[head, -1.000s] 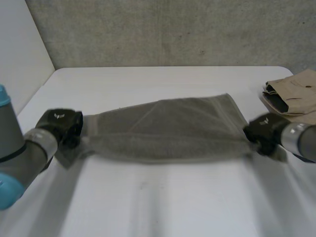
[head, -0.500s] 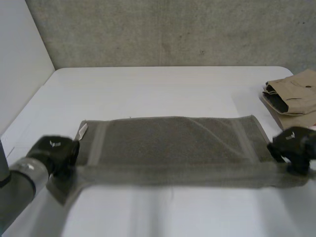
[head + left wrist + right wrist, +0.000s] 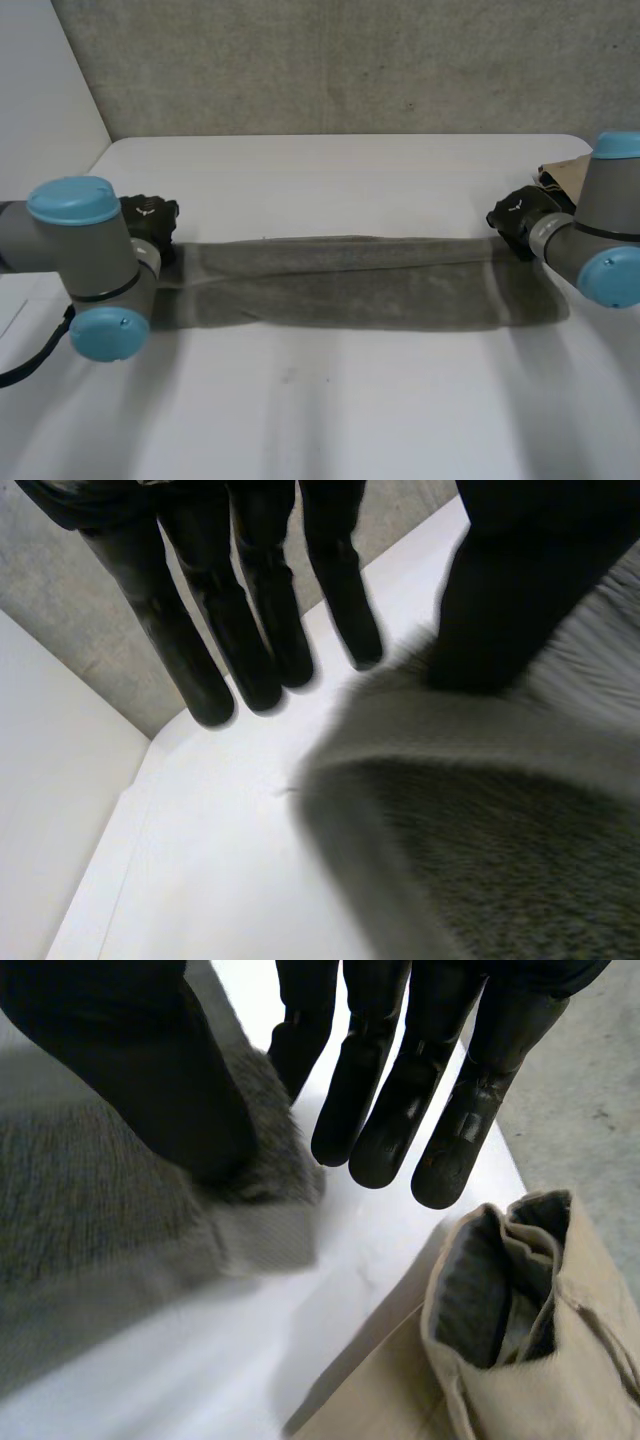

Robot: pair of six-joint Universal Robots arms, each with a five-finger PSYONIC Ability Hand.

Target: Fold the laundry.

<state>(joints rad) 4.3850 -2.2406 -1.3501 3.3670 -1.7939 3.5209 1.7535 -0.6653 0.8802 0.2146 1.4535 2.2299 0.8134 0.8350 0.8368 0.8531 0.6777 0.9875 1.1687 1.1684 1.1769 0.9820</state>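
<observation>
A grey-green towel [image 3: 360, 285] lies folded in half lengthwise as a long band across the white table [image 3: 330, 180]. My left hand [image 3: 150, 222] is at the towel's left end, by the far corner. In the left wrist view its fingers [image 3: 250, 630] are straight and clear of the towel [image 3: 500, 860], with only the thumb resting on the edge. My right hand [image 3: 518, 215] is at the right far corner. In the right wrist view its thumb [image 3: 130, 1070] presses the towel's corner [image 3: 100, 1190] against the nearest finger.
A folded tan garment [image 3: 520, 1340] lies just past my right hand, partly behind the right arm [image 3: 610, 240] in the head view. A white side wall [image 3: 40, 100] stands at the table's left, and a concrete wall runs along the back.
Both hands carried the towel's near edge away to the far edge, folding it in half. The left hand's fingers have come off the cloth.
</observation>
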